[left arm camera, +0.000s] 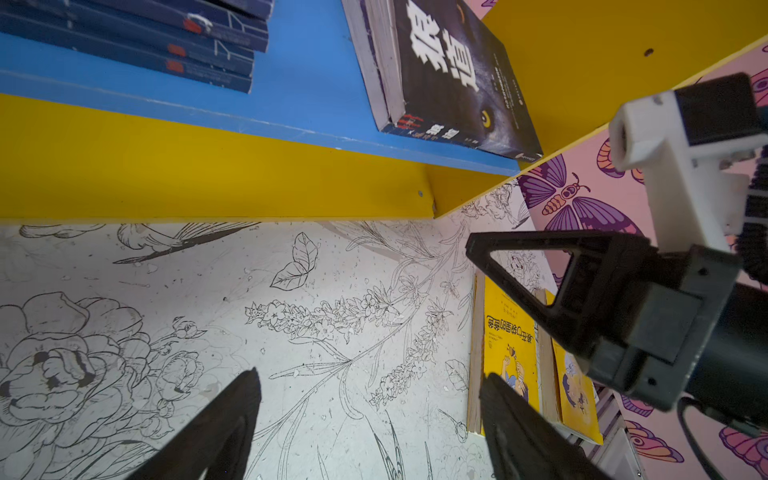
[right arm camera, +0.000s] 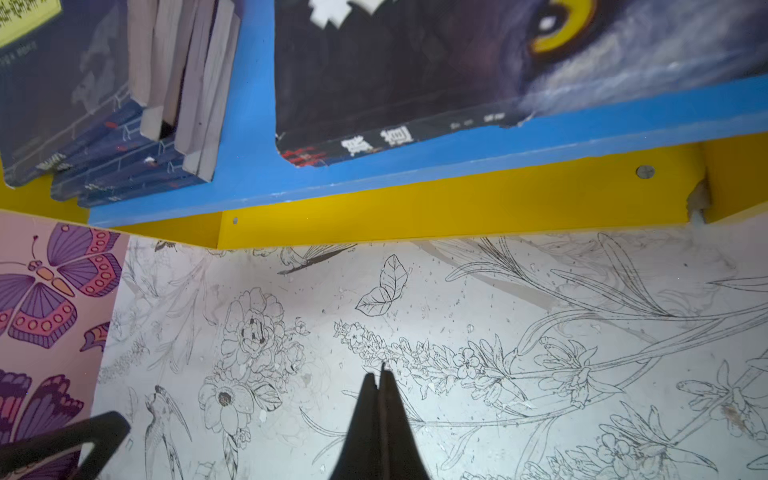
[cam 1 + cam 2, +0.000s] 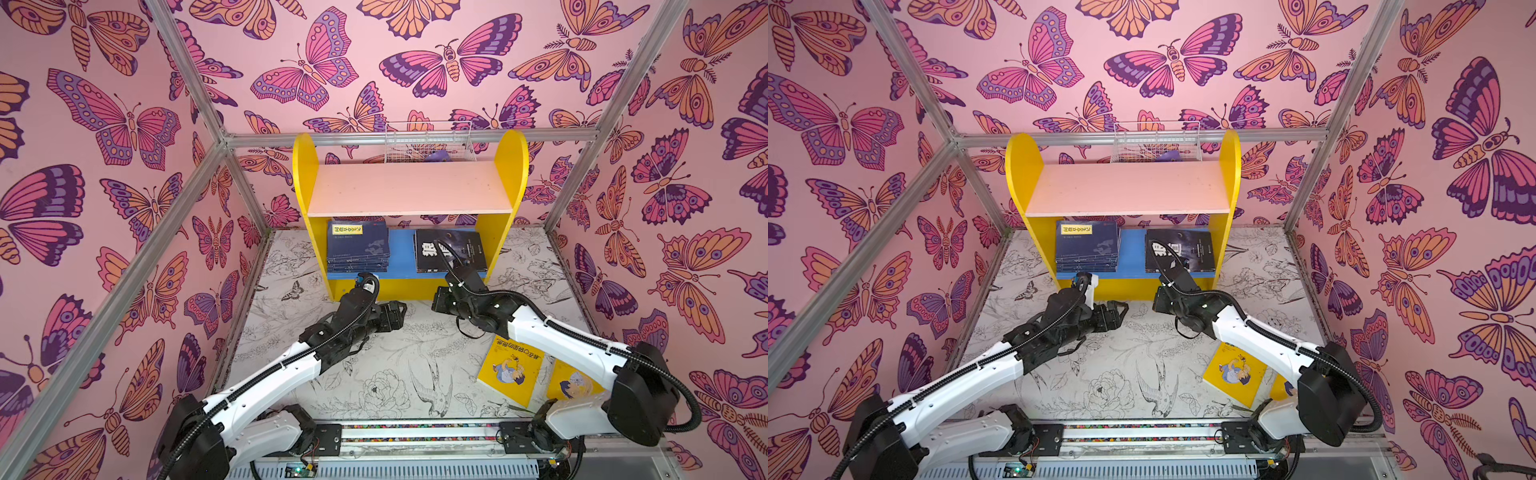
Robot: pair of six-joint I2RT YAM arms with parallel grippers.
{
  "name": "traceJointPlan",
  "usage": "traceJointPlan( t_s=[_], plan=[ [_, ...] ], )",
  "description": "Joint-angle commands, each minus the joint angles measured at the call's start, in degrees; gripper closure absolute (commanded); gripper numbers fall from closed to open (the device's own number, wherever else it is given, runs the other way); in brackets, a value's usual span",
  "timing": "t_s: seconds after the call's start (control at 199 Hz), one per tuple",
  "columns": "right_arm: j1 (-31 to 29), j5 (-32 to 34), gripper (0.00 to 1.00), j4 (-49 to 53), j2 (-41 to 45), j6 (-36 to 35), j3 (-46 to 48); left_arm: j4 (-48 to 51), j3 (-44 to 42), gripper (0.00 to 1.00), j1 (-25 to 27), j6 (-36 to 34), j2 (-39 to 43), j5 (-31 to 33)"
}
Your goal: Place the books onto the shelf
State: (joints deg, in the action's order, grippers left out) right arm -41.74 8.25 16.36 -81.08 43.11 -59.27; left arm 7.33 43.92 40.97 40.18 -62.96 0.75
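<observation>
Two yellow books (image 3: 509, 376) lie flat near the table's (image 3: 374, 374) front right corner, long axes roughly front-to-back. They are in front of the right gripper (image 2: 382, 370), the nearer one, pinched shut and empty by the shelf (image 3: 305, 174). The left gripper (image 1: 370, 376) gapes, empty.

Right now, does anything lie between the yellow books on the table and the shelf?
Nothing lies on the table between the yellow books and the shelf; only the right arm stretches above them.
</observation>
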Motion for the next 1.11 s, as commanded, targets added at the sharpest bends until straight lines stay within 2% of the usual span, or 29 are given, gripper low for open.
traceJointPlan(
  t_s=[0.0,0.106,0.227,0.373,0.589,1.103],
  plan=[
    [0.2,-0.5,0.95,3.7,-2.1,-7.1,-4.8,0.3,-1.6,0.15,0.4,0.8,1.2,1.6],
    [1.5,-1.3,0.96,8.6,-5.4,-9.4,-10.6,0.3,-1.9,0.15,0.4,1.1,1.7,1.4],
    [5.0,-5.3,0.98,13.0,-8.6,-10.6,-15.8,0.4,-2.3,0.15,0.4,1.3,2.2,1.4],
    [7.7,-9.2,0.98,15.4,-12.3,-12.9,-19.5,0.7,-2.6,0.15,0.4,1.5,2.7,1.9],
    [12.0,-15.9,0.98,17.8,-15.1,-12.7,-22.2,0.9,-2.2,0.15,0.4,1.2,2.2,1.8],
    [14.9,-10.7,0.99,17.4,-16.7,-15.9,-24.5,1.0,-1.8,0.15,0.4,1.3,1.5,1.4]
  ],
)
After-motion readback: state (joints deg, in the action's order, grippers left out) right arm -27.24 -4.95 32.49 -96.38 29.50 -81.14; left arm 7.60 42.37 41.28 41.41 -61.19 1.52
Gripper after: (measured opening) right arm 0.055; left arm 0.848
